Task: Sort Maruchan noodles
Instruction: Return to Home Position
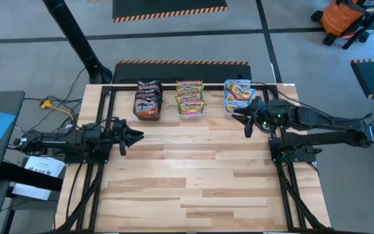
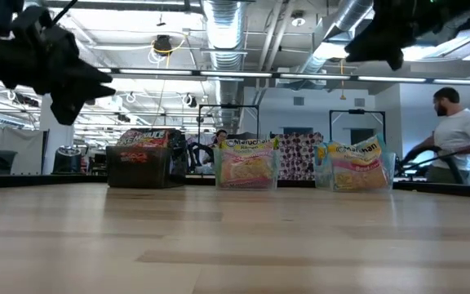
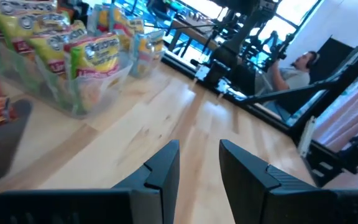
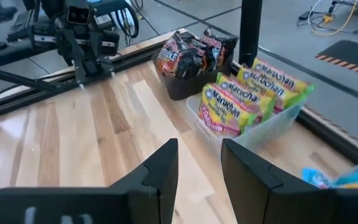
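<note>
The Maruchan packets stand on edge in three tubs along the table's far edge. The dark brown packets (image 1: 148,101) (image 4: 194,53) fill a black tub, the orange-yellow-green ones (image 1: 190,99) (image 3: 73,50) (image 4: 247,96) a clear tub, and the light blue ones (image 1: 239,94) (image 2: 361,163) another clear tub. My left gripper (image 1: 135,136) (image 3: 199,144) hovers mostly shut over the table's left side, nearer than the dark packets. My right gripper (image 1: 244,120) (image 4: 199,142) hovers open just nearer than the light blue packets. Neither holds anything.
Bare wooden tabletop (image 1: 193,175) stretches from the tubs to the near edge. A black frame rail (image 1: 180,65) runs behind the tubs. In the room beyond, a person (image 2: 455,135) stands at the right and another person (image 3: 294,68) sits farther off.
</note>
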Controlling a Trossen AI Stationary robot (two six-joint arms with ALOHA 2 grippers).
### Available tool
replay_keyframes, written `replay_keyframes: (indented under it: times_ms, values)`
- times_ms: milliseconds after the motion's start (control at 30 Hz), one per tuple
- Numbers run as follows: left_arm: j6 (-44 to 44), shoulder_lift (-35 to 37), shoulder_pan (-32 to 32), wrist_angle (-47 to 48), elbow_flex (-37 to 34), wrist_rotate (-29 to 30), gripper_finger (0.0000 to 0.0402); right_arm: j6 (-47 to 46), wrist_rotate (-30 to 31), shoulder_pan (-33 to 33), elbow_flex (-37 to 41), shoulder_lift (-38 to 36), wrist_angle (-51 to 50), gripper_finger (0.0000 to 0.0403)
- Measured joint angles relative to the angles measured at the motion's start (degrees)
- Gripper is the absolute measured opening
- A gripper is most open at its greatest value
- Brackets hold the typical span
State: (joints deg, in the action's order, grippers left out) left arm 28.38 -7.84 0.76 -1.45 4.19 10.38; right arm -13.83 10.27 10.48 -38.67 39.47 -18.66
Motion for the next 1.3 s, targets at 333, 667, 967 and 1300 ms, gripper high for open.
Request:
replay_keyframes:
  times_ms: [333, 667, 967, 1300]
  values:
    - [-3.19, 5.3, 0.03, -1.48, -3.57, -1.08, 0.01, -4.66, -3.99, 0.0, 14.6, -9.1, 9.43, 0.0146]
    - [-1.45, -0.35, 0.06, -1.48, -3.63, -2.78, 0.01, -8.54, -4.27, 0.02, 31.92, -24.13, 19.87, 0.0146]
    - [0.82, -5.72, 0.06, -1.3, -3.68, -3.27, 0.01, -9.87, -9.79, -1.12, 38.13, -33.89, 22.97, 0.0146]
    - [-10.38, -8.24, 0.07, -1.23, -3.74, -5.38, 0.01, -3.44, -10.28, -1.56, 38.12, -34.58, 20.02, 0.0146]
